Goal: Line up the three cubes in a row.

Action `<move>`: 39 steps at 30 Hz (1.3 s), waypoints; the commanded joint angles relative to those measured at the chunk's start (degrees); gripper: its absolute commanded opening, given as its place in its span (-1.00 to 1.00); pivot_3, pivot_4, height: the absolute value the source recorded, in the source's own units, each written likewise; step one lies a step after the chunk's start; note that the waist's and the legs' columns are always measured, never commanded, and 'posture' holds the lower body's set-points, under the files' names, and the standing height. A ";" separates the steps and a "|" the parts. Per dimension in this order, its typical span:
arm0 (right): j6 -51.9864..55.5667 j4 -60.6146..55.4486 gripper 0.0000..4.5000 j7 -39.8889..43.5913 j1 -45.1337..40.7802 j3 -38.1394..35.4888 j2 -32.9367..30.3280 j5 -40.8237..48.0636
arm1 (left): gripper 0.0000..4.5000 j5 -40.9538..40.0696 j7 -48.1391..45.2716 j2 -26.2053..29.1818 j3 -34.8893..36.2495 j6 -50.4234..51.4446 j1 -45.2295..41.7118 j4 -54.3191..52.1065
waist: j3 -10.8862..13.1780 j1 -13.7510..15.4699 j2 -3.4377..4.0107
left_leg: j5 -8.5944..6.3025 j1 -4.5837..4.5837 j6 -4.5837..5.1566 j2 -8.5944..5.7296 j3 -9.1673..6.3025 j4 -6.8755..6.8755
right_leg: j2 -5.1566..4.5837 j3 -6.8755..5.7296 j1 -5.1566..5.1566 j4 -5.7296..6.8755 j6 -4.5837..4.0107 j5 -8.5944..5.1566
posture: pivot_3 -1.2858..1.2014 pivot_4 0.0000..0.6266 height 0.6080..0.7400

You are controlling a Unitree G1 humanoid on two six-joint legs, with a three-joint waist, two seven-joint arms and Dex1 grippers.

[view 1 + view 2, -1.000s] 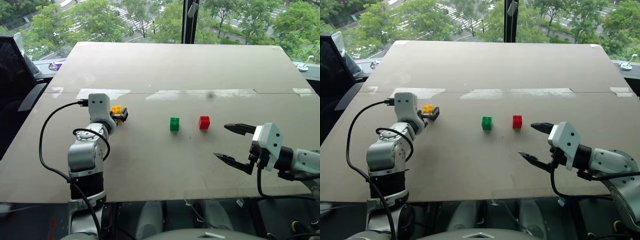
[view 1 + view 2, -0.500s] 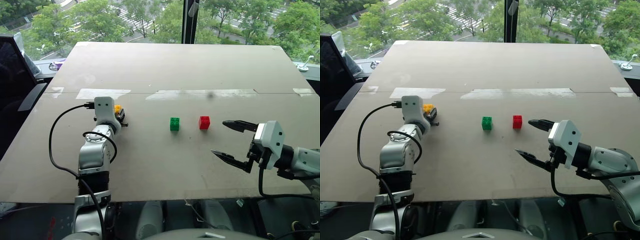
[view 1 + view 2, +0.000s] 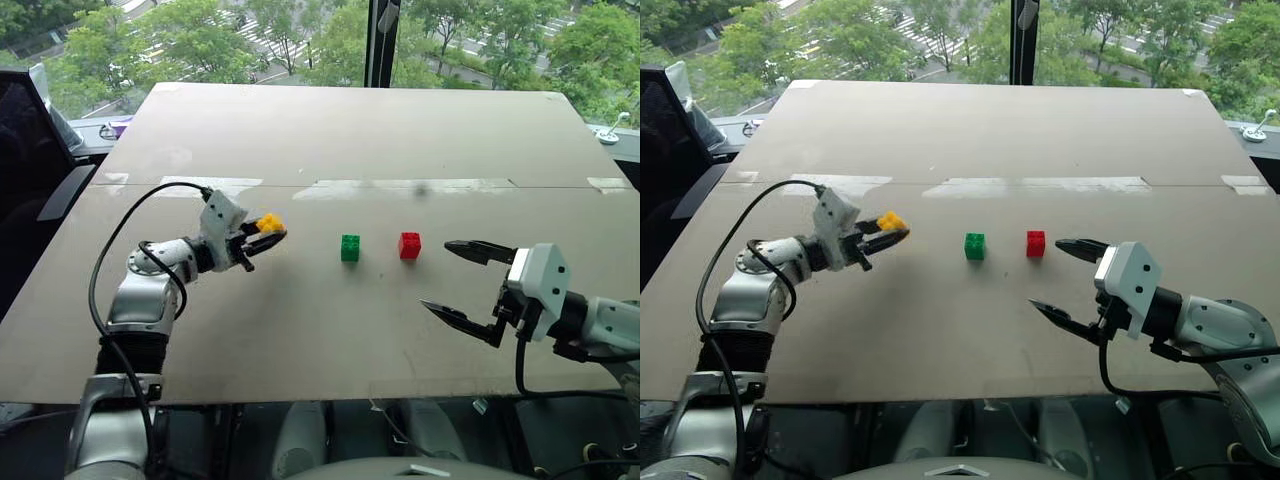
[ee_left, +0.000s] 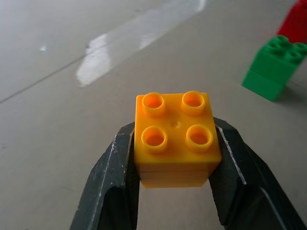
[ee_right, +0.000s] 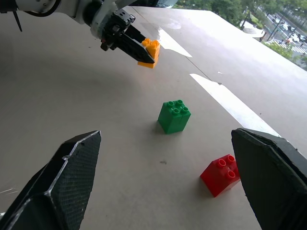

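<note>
**Operator:** What are you seeing on the table [image 3: 330, 130] right now?

**Observer:** You're looking at three glossy plastic building-brick cubes, one of each colour, each topped with four round studs. Your left gripper [image 4: 173, 143] is clamping the yellow cube [image 4: 175, 139] between its two black fingers, one on each side wall, studs facing up; it's riding clear of the matte tan board. From the head camera, that cube is sitting at about nine o'clock from the green cube [image 3: 350, 248], well apart from it.

**Operator:** And the other two?

**Observer:** The green cube is standing on the board near the centre, and the red cube [image 3: 409, 245] is standing at three o'clock from it, near but not touching, both upright.

**Operator:** What's my right claw doing?

**Observer:** Your right gripper [image 3: 467, 281] is hanging with its two tapered black fingers spread wide, holding nothing, at roughly four o'clock from the red cube. Glossy tape strips [image 3: 410, 187] are running across the board beyond the cubes.
</note>
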 commanded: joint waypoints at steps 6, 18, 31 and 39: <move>0.26 -4.71 1.00 -1.83 2.51 -2.51 -0.31 0.48 | -0.41 8.19 -24.63 1.85 -9.81 -25.62 -18.11 27.20 | 0.00 0.19 -0.01 | 0.00 -0.11 0.01 -0.05 -0.02 0.01 | -0.01 -0.04 0.00 -0.05 -0.01 0.01 | 0.03 -0.52 1.00; 2.09 -8.92 1.00 -4.35 6.27 -4.90 -0.38 1.35 | -0.41 13.88 -24.84 -4.92 -11.31 -37.55 -29.13 44.59 | 0.01 -0.01 -0.04 | -0.01 -0.10 0.03 -0.02 -0.04 0.07 | 0.02 -0.02 0.00 -0.01 0.17 -0.08 | 0.03 -0.52 1.00; 4.03 -11.05 1.00 -4.99 8.43 -7.58 -0.82 2.59 | -0.19 16.21 -20.78 -7.62 -10.15 -37.48 -30.98 49.38 | 0.01 0.03 -0.05 | -0.01 -0.12 0.03 -0.02 -0.09 0.10 | 0.02 -0.03 0.01 0.00 0.18 -0.08 | 0.03 -0.52 1.00; 5.05 -11.56 1.00 -4.25 10.71 -10.74 -1.99 3.96 | 0.59 12.14 -20.85 -4.91 -5.41 -34.28 -27.53 44.83 | 0.01 -0.18 -0.06 | -0.01 -0.09 0.03 0.00 -0.13 0.09 | 0.03 0.00 0.01 0.01 0.18 -0.07 | 0.03 -0.52 1.00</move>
